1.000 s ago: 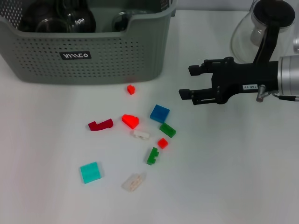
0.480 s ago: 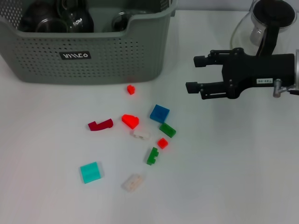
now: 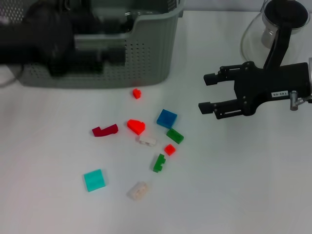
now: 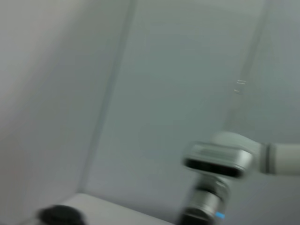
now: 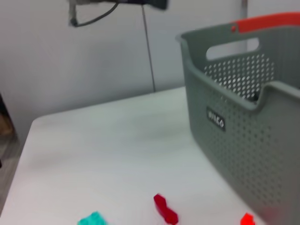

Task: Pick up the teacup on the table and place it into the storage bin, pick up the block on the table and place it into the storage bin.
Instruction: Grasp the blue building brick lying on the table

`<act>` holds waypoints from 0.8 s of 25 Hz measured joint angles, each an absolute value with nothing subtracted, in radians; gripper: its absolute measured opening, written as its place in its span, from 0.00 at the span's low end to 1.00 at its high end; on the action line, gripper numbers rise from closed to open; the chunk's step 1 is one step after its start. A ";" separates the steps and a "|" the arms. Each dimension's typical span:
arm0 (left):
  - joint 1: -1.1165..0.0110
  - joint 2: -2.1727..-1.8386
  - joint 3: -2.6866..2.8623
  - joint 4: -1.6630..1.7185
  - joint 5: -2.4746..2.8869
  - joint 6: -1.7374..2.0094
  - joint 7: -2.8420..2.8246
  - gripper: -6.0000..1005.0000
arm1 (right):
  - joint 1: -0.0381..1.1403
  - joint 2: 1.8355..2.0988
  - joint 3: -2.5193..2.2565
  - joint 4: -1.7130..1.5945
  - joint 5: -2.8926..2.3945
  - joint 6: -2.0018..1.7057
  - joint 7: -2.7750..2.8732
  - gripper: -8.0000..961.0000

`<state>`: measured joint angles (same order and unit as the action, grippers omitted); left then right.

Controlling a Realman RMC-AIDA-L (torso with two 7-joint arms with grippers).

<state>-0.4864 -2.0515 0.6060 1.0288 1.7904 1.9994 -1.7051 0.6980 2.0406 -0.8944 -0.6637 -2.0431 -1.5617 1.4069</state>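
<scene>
From my station I saw the right end effector (image 3: 207,92) hovering over the tabletop (image 3: 253,185) off the storage bin's (image 3: 146,53) near right corner, its two black fingers (image 3: 212,106) spread apart with nothing between them, pointing toward the bin. The left end effector (image 3: 105,53) showed only as a dark blur stretched across the front wall of the storage bin, covering the label; I could not tell whether it was clenched or released. Its own wrist camera gave me only a pale wall and part of a white arm.

The blocks lay scattered on the tabletop in front of the bin. A small red block (image 3: 136,93) sat nearest the bin's front wall. Farther out from the bin I had a blue block (image 3: 166,118), an orange-red block (image 3: 136,126) and a dark red block (image 3: 105,130) roughly in a row. Beyond those lay a white block (image 3: 146,141), a green block (image 3: 175,135), a little red cube (image 3: 169,149) and a second green piece (image 3: 159,163). Farthest from the bin were a teal block (image 3: 93,180) and a pale translucent block (image 3: 138,190).

A glass pot (image 3: 273,29) with a dark lid stood well to the right of the bin, behind the right arm. From the right wrist camera I picked out the bin's perforated wall and dipped rim, with the dark red and teal blocks on the tabletop.
</scene>
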 joint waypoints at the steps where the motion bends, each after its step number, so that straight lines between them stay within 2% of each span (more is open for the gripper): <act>1: -0.481 -2.053 0.618 1.016 1.794 2.010 -1.686 0.71 | 0.701 2.039 -0.895 -0.664 -2.053 -1.563 1.412 0.83; 5: -0.457 -2.062 0.669 0.972 1.864 2.019 -1.555 0.71 | 0.724 2.041 -0.904 -0.669 -2.094 -1.558 1.445 0.83; 11: -0.442 -2.063 0.658 0.894 1.956 1.964 -1.414 0.70 | 0.781 2.056 -0.938 -0.674 -2.176 -1.521 1.543 0.83; 20: -0.398 -2.066 0.597 0.864 1.964 1.876 -1.402 0.74 | 0.870 2.092 -1.055 -0.675 -2.261 -1.404 1.683 0.83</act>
